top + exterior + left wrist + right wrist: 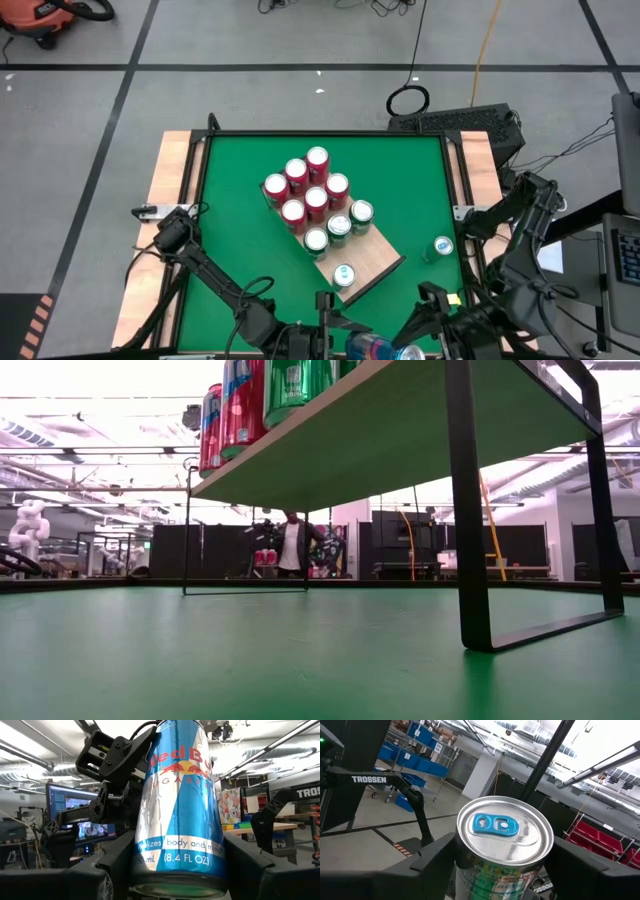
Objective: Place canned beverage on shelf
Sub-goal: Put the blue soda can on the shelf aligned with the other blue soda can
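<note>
The left gripper point(175, 870) pinches a shiny blue and silver can point(383, 348) at the table's point(240, 240) 6 o'clock edge. The right gripper point(500, 870) is closing around it. The flat wooden shelf point(375, 255) sits mid-table, holding round red cans point(306, 190) and green cans point(340, 228).

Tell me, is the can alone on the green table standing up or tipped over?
Standing up: from above, the lone can shows its round lid and some of its green side, on the table beside the shelf.

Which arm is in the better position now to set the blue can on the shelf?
Right, probably. The left claw clamps the Red Bull can by its sides, and the shelf has a bare corner nearby; the right claw has its fingers around the top end, leaving the bottom free to set down.
</note>
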Robot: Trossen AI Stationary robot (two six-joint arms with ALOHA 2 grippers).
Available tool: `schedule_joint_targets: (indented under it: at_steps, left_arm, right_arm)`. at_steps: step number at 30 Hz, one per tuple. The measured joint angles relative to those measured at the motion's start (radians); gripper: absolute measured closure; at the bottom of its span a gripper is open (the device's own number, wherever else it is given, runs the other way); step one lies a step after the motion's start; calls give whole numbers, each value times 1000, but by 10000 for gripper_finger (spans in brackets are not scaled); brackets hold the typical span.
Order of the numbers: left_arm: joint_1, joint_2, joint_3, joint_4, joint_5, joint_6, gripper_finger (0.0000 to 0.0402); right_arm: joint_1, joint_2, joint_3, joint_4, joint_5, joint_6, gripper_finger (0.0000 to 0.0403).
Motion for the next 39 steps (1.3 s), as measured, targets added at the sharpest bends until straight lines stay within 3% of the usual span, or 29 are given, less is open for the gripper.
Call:
schedule_joint_targets:
  at_steps: [13,17,26,35,39]
  left_arm:
    - [3,-1,0,-27,0,-21,162]
    - [2,-3,0,-52,-22,-28,144]
    - [-47,-13,2,-63,-296,17,11]
    - [-103,-49,2,-68,-440,137,20]
    - [-123,-75,2,-74,-564,142,20]
  right_arm:
    - [-18,0,0,-16,-9,12,158]
    - [-17,1,0,-24,1,12,159]
    - [-20,-51,-2,-137,12,80,160]
    - [-44,-138,-2,-324,82,139,160]
    - [-79,-188,-2,-463,80,245,160]
